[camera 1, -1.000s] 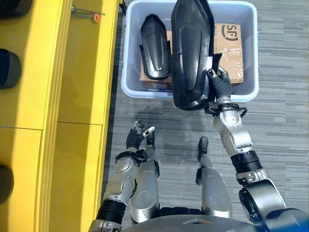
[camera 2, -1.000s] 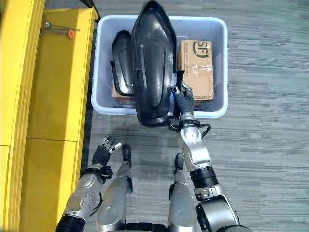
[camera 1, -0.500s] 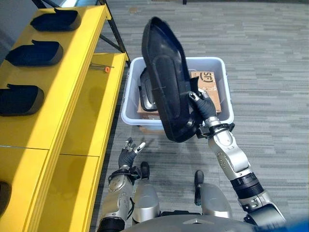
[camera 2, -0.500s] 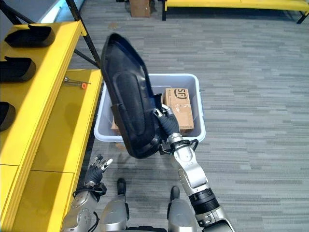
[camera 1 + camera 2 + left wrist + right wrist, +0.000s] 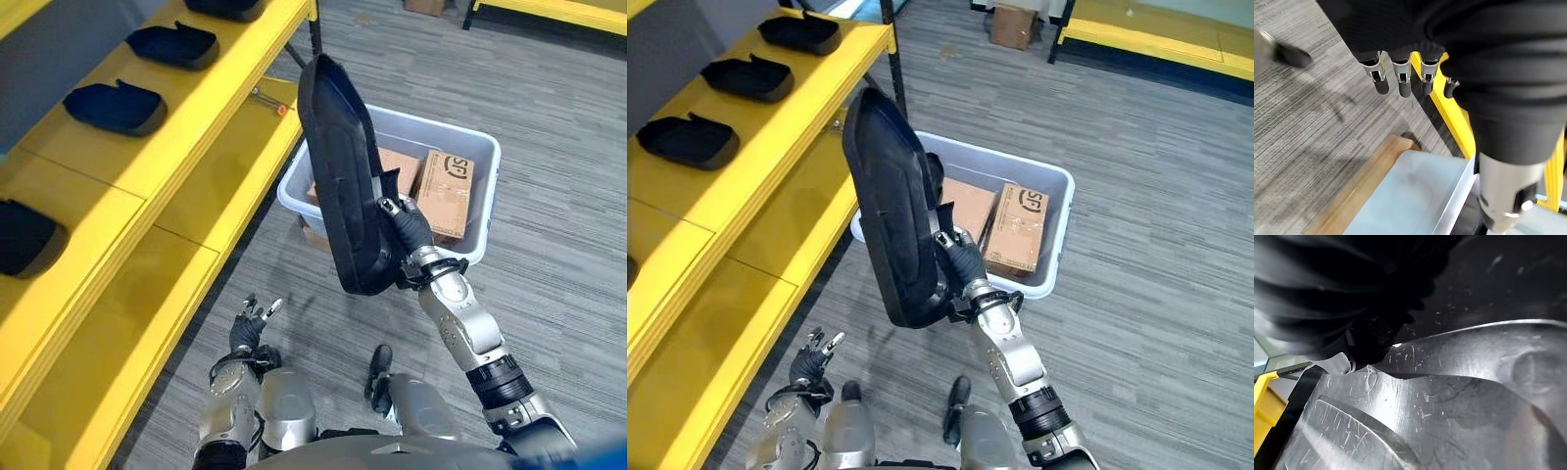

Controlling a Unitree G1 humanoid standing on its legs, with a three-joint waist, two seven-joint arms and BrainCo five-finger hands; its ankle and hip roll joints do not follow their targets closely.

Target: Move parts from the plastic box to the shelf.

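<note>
While the right robot hand (image 5: 409, 227) is clamped on the lower edge of the long black moulded plastic part (image 5: 343, 176), holding it upright in the air above the pale blue plastic box (image 5: 479, 201), the left robot hand (image 5: 250, 325) hangs low with its fingers relaxed and apart. To do this step well, I think the part must swing towards the yellow metal shelf (image 5: 186, 132) slowly. It should be laid flat in a free place between the black parts (image 5: 116, 106) already lying there.

The only print in view is a dark mark (image 5: 456, 164), a round emblem with a couple of bold characters, near one end of the top face of a brown cardboard box (image 5: 446, 196). That cardboard box lies inside the pale plastic box (image 5: 441, 129) on the floor. It reads SF.
</note>
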